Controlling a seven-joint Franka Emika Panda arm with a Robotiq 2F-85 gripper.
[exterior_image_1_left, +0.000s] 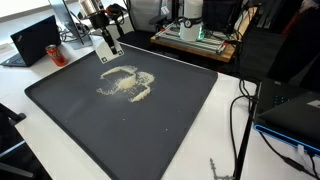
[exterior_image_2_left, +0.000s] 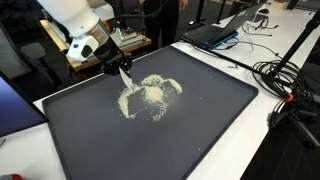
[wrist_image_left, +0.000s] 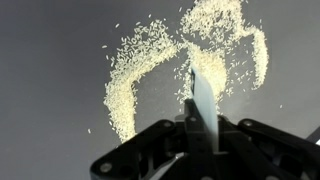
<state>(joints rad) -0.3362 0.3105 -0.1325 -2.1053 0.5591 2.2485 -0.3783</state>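
A flat tool (wrist_image_left: 203, 95) juts from between the pressed-together fingers of the gripper (wrist_image_left: 200, 128), its tip held above loose grains (wrist_image_left: 140, 70) spread on a mat (exterior_image_2_left: 200, 130). In the wrist view, grains lie left of the tool, right of it, and beyond its tip. A laptop (exterior_image_1_left: 35, 42) sits off the mat, well apart from the tool.

The dark mat (exterior_image_1_left: 170, 125) is open across its near and middle ground, with only flat rice (exterior_image_2_left: 150, 95) towards the far end. There the gripper (exterior_image_2_left: 114, 60) stands over it, fingers clamped on a white blade (wrist_image_left: 203, 95). A can (exterior_image_1_left: 57, 55) and laptop (exterior_image_1_left: 35, 40) flank one corner, and cables (exterior_image_1_left: 238, 120) crowd the table (exterior_image_1_left: 205, 150) along the other side.
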